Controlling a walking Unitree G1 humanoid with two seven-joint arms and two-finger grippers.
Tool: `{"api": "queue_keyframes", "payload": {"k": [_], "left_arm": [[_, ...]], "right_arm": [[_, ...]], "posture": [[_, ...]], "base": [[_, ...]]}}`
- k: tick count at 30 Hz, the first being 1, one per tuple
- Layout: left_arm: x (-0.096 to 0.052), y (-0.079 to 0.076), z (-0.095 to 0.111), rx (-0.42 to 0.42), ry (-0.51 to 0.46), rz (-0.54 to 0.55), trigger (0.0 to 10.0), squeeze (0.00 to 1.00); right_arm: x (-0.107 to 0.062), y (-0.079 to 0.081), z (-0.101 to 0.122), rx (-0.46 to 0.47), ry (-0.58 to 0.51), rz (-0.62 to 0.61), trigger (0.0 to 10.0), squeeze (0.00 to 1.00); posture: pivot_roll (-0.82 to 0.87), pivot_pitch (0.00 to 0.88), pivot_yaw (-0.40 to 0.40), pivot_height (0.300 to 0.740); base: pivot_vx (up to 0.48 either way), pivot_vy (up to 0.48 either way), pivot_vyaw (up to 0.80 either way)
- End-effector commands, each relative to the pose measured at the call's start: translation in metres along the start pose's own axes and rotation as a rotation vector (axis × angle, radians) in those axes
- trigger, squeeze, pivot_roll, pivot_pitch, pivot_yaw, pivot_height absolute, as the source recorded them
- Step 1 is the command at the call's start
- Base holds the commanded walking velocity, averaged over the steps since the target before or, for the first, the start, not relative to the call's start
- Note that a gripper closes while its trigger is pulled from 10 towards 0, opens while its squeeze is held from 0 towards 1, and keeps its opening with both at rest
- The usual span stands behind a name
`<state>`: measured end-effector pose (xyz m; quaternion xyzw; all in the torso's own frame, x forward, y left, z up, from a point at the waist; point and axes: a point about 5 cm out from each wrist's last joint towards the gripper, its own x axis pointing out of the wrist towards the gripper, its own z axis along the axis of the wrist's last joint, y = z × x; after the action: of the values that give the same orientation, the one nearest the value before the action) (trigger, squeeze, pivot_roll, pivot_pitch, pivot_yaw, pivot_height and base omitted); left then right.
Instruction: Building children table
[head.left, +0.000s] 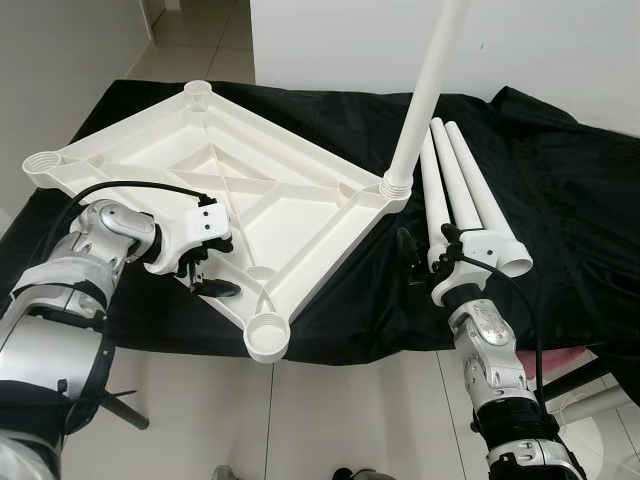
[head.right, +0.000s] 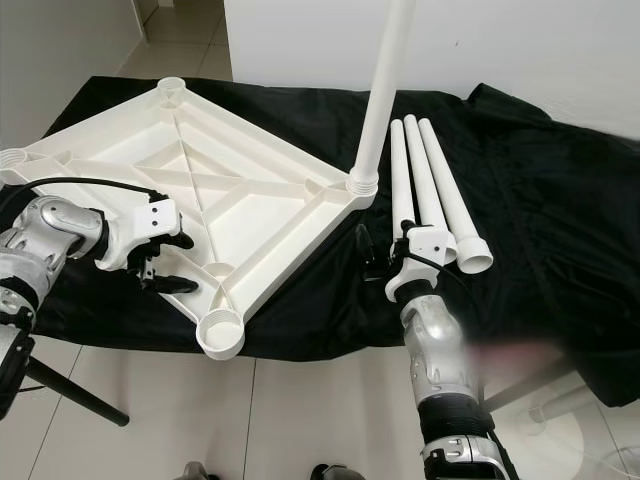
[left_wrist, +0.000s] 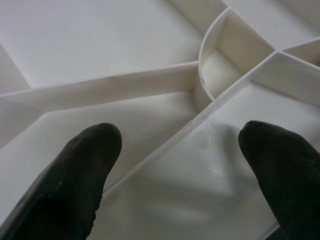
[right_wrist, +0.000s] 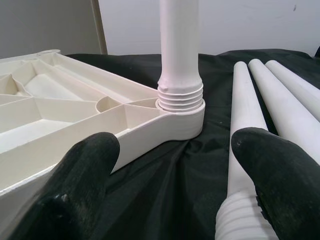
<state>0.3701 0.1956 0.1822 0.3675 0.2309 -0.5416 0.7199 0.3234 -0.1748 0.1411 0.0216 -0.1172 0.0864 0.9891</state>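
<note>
Lying inverted at centre left of the frame on the black cloth (head.left: 560, 180), the tabletop (head.left: 215, 190) is carrying one fitted leg (head.left: 425, 90), threads partly exposed. The left gripper (head.left: 205, 270), fingers spread wide, is hovering over its near edge, gripping nothing. The right gripper (head.left: 425, 262), also wide and empty, is sitting beside three loose legs (head.left: 460, 190) at centre right. Risks: legs rolling when nudged; the unsteadied tabletop sliding off the near edge.

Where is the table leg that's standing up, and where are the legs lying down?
standing table leg (head.left: 424, 90), left eye view, middle of its shaft
lying table legs (head.left: 462, 195), left eye view, shaft of the middle one
</note>
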Motion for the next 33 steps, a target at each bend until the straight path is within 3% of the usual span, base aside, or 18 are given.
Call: {"api": "queue_keyframes", "payload": {"k": [1,9,10,19,20,22,23,28,29,30,31,33], "left_arm": [[0.004,0.018,-0.020,-0.049,0.104,0.555,10.0,0.00],[0.006,0.018,-0.018,-0.035,0.113,0.562,9.8,0.00],[0.009,0.018,-0.016,-0.032,0.107,0.555,0.0,0.00],[0.017,0.014,-0.014,-0.011,0.106,0.506,0.0,0.00],[0.018,0.012,-0.015,0.010,0.107,0.488,6.1,0.00],[0.018,0.012,-0.015,0.010,0.107,0.488,6.1,0.00],[0.019,0.011,-0.015,0.019,0.105,0.471,10.0,0.00],[0.018,0.010,-0.013,0.042,0.092,0.447,10.0,0.00],[0.019,0.011,-0.012,0.025,0.077,0.454,10.0,0.79],[0.019,0.011,-0.012,0.011,0.068,0.460,10.0,0.79],[0.019,0.011,-0.010,0.014,0.054,0.454,10.0,1.00],[0.018,0.012,-0.009,0.038,0.055,0.463,10.0,1.00]], "right_arm": [[0.000,0.002,-0.003,-0.006,0.014,0.006,10.0,0.00],[0.001,0.002,-0.003,-0.009,0.016,0.010,10.0,0.00],[0.001,0.002,-0.003,-0.010,0.017,0.011,10.0,0.00],[-0.002,0.002,-0.005,-0.012,0.024,0.010,10.0,0.00],[-0.003,0.002,-0.005,-0.013,0.027,0.009,10.0,0.00],[-0.003,0.002,-0.005,-0.013,0.027,0.009,10.0,0.00],[-0.003,0.001,-0.006,-0.013,0.029,0.008,10.0,0.00],[-0.003,0.001,-0.005,-0.013,0.028,0.003,10.0,0.00],[-0.002,0.001,-0.005,-0.014,0.027,0.002,10.0,0.00],[-0.002,0.001,-0.005,-0.014,0.027,0.002,10.0,0.00],[-0.002,0.001,-0.005,-0.014,0.026,0.001,10.0,0.00],[-0.002,0.001,-0.005,-0.013,0.026,0.000,10.0,0.00]], "posture": [[0.01,0.088,-0.009,0.740],[0.01,0.087,-0.012,0.740],[0.00,0.085,-0.014,0.740],[0.00,0.090,-0.012,0.740],[0.00,0.090,-0.012,0.740],[0.00,0.090,-0.012,0.740],[0.00,0.090,-0.012,0.740],[0.00,0.107,-0.008,0.740],[0.00,0.109,-0.006,0.740],[0.00,0.109,-0.006,0.740],[0.01,0.111,-0.006,0.740],[0.00,0.110,-0.005,0.740]], "base": [[0.000,0.000,0.00],[0.000,0.000,0.00],[0.000,0.000,0.00],[0.000,0.000,0.00],[0.000,0.000,0.00],[0.000,0.000,0.00],[0.000,0.000,0.00],[0.000,0.000,0.00],[0.000,0.000,0.00],[0.000,0.000,0.00],[0.000,0.000,0.00],[0.000,0.000,0.00]]}}
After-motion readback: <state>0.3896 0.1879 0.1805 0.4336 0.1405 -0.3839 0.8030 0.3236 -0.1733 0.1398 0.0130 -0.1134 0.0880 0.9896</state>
